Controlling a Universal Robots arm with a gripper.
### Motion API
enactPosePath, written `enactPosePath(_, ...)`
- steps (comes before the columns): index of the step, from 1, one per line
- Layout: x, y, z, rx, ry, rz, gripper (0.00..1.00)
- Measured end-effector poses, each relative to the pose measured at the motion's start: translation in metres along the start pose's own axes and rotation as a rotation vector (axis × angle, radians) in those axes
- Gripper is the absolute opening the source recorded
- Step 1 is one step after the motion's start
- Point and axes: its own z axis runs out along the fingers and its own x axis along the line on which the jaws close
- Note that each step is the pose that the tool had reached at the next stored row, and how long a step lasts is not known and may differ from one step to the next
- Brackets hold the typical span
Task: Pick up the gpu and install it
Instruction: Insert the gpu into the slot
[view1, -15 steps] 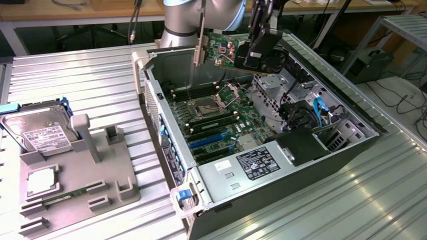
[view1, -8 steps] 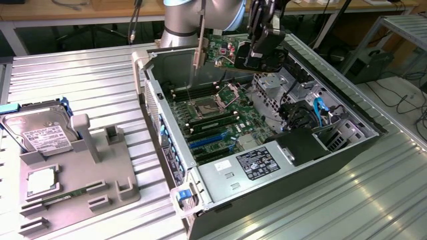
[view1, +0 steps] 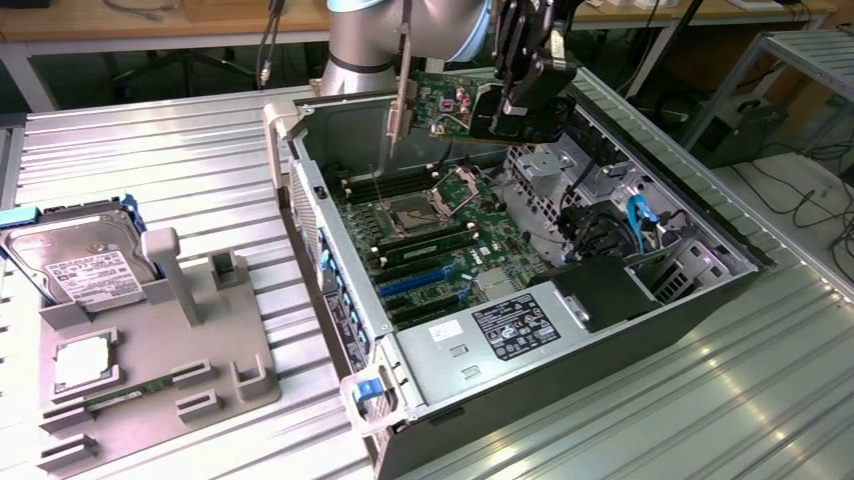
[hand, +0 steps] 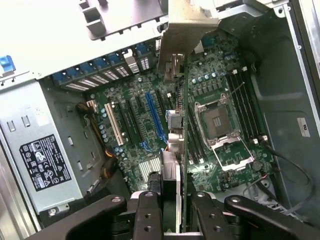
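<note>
My gripper (view1: 515, 108) is shut on the gpu (view1: 438, 108) and holds it on edge above the open computer case (view1: 694, 290). The card's green circuit face shows in the exterior view. Its pale metal bracket strip (view1: 396, 110) hangs down at the end toward the exterior view's left. In the wrist view the gpu (hand: 183, 115) runs edge-on away from my gripper (hand: 176, 216), with the bracket (hand: 192, 30) at its far end. It hovers over the motherboard (hand: 135, 130), between the blue slot (hand: 152, 117) and the processor socket (hand: 220, 125), touching neither.
The case lies open with its power supply (view1: 514, 325) at the near end and cables and drive bays (view1: 627, 230) at the exterior view's right. At the left, a grey fixture (view1: 174, 350) holds a silver hard drive (view1: 80, 265), a processor chip (view1: 83, 362) and a green memory stick (view1: 134, 392).
</note>
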Motion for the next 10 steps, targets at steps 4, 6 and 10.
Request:
enactPosePath(4,-0.0001,-0.0003,0.0,-0.0004,0.0005,-0.039,0.28)
enactPosePath(6,-0.0002,-0.0005,0.0,-0.0006,0.0008,-0.058,0.28)
enactPosePath(10,-0.0002,-0.0006,0.0,-0.0009,0.0012,-0.094,0.28)
